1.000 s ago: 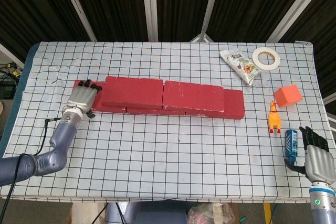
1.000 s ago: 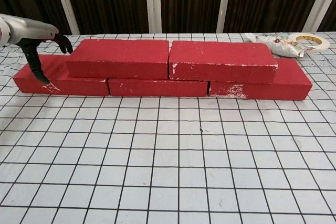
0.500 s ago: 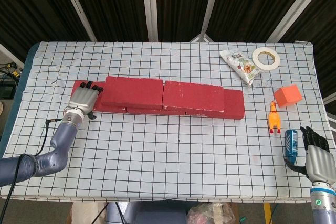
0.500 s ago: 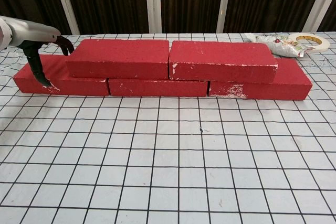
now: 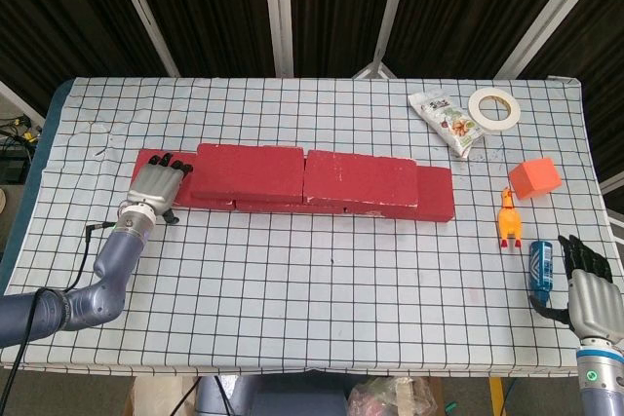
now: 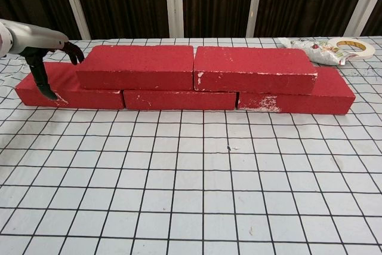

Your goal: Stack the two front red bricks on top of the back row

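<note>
Two red bricks lie end to end on top of the back row: the left one (image 5: 249, 170) (image 6: 137, 67) and the right one (image 5: 361, 178) (image 6: 253, 68). The back row (image 6: 179, 100) shows its left end brick (image 6: 65, 91) and right end brick (image 5: 436, 192) (image 6: 325, 91) beyond them. My left hand (image 5: 154, 187) (image 6: 36, 43) rests on the left end brick, fingertips against the upper left brick's end, thumb down the front face, holding nothing. My right hand (image 5: 588, 284) sits at the table's front right, fingers apart and empty.
A blue can (image 5: 539, 270) lies just left of my right hand. A yellow rubber chicken (image 5: 508, 216), an orange block (image 5: 534, 176), a snack bag (image 5: 447, 122) and a tape roll (image 5: 493, 107) fill the right side. The checked cloth (image 5: 331, 280) covers the table.
My left hand has edged right against the upper left brick, and both upper bricks have slid slightly to the right. The right hand has not moved.
</note>
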Action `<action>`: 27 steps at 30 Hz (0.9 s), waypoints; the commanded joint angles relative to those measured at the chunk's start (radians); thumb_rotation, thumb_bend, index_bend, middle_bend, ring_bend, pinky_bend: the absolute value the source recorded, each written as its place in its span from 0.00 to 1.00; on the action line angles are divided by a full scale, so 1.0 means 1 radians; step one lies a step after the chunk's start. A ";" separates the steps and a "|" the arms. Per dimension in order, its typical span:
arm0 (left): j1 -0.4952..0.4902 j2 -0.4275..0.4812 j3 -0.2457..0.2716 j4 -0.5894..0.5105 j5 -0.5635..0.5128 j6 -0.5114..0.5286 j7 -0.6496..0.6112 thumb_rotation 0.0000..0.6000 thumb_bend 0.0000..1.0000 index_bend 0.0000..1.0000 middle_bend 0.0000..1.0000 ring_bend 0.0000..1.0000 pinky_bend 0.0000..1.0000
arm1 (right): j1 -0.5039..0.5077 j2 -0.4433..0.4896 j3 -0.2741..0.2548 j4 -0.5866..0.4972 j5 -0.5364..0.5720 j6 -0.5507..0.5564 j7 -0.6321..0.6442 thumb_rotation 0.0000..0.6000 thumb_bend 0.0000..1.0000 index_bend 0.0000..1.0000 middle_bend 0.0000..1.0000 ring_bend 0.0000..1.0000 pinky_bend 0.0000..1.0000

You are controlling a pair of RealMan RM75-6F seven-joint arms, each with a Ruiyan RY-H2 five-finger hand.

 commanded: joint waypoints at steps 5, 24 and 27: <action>0.008 0.028 -0.006 -0.025 0.005 0.003 -0.019 1.00 0.00 0.26 0.15 0.03 0.09 | -0.001 -0.001 0.001 -0.001 -0.002 0.003 0.002 1.00 0.24 0.05 0.00 0.00 0.00; 0.604 0.193 0.120 -0.216 0.781 0.462 -0.591 1.00 0.00 0.13 0.04 0.00 0.09 | 0.002 -0.066 -0.029 0.034 -0.114 0.064 -0.083 1.00 0.24 0.05 0.00 0.00 0.00; 0.676 0.139 0.145 -0.135 0.859 0.524 -0.649 1.00 0.00 0.13 0.04 0.00 0.09 | 0.000 -0.072 -0.031 0.033 -0.126 0.072 -0.086 1.00 0.24 0.05 0.00 0.00 0.00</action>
